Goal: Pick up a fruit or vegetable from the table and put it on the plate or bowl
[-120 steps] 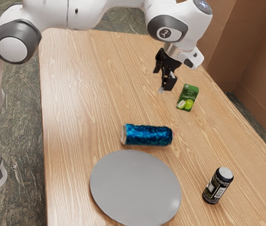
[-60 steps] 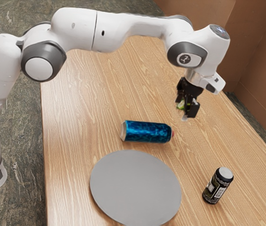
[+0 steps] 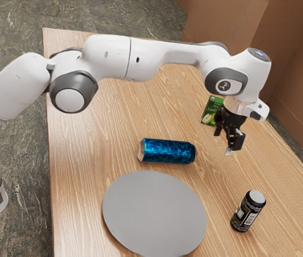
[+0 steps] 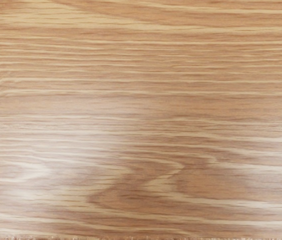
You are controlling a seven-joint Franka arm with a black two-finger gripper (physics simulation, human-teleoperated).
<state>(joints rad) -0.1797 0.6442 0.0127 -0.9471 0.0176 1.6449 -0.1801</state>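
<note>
Wooden worktop [image 3: 97, 139] is seen under the claw [image 3: 234, 143], which is hung beside a green apple-printed carton [image 3: 210, 112] whose writing cannot be read. How far the claw is open cannot be told.

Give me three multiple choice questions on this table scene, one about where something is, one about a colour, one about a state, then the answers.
1. Where is the blue can? A: on the plate. B: on the table, apart from the plate. C: on top of the black bottle.
2. What colour is the plate? A: red. B: grey. C: yellow.
3. How is the black bottle placed? A: lying flat. B: leaning on the blue can. C: standing upright.

Answers: 1 B, bare wood shows between the blue can and the plate. 2 B, its whole disc is plain grey. 3 C, its cap points up and its base is on the table.
</note>
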